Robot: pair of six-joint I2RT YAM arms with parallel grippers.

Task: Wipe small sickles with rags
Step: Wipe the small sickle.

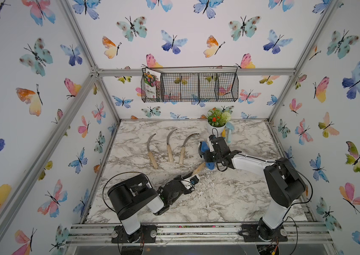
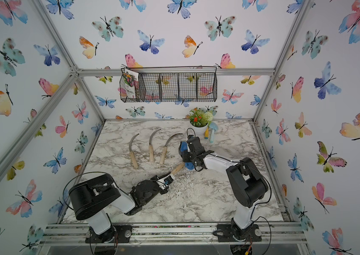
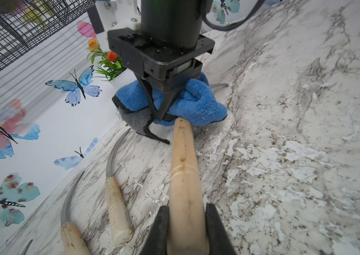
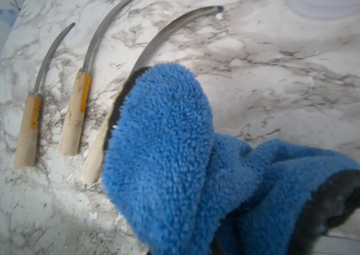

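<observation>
Left end effector (image 3: 186,212) pinching handle of fourth sickle (image 3: 183,167), right end effector (image 3: 158,125) clamped on blue rag (image 3: 194,99) over its blade, three sickles (image 1: 169,152) alongside on marble-look surface (image 1: 218,198), seed packet (image 1: 151,85) lettering unreadable, butterfly walls (image 1: 42,110).

The bench (image 1: 229,198) is taken in both top views from high above its front edge, facing the back wall (image 1: 130,110). The left wrist view is set low along a sickle handle (image 3: 184,176), the right wrist view close over the blue rag (image 4: 163,143); the row of sickles (image 1: 169,153) is shared by all.
</observation>
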